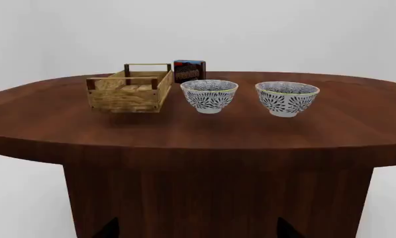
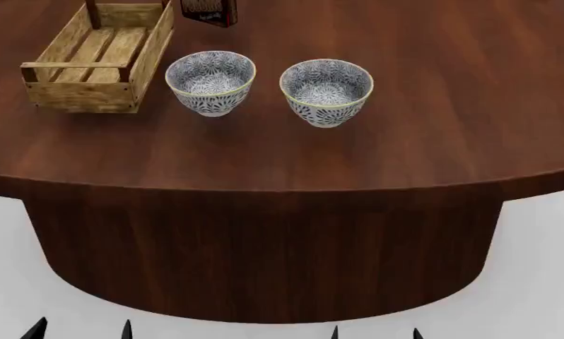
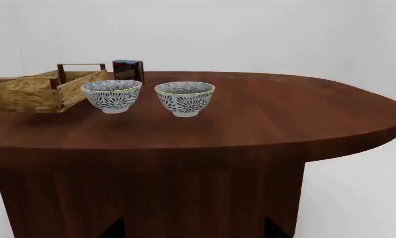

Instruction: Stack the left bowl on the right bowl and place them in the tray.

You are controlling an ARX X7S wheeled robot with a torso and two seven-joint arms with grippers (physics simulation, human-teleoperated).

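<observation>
Currently: left bowl (image 2: 210,82) beside right bowl (image 2: 326,91), tray (image 2: 70,92) at its far side. Left gripper (image 2: 82,330) seems nearer, low before table; jaw state unclear.

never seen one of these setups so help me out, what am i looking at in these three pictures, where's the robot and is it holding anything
These are simulator renders from three cameras on one two-armed wheeled robot. One camera sits on its head, looking down over a dark wooden table. The other two sit on its left and right arms, near the grippers, and see the same table from lower down.

You barely see the robot itself. In the head view only dark fingertips poke in at the bottom edge: the left gripper and the right gripper. Each pair stands apart and grips nothing, so nothing is held.

On the table stand two patterned bowls, the left bowl and the right bowl, side by side, not touching. Left of them is a slatted wooden tray with nothing in it, and behind is a small dark box.
</observation>
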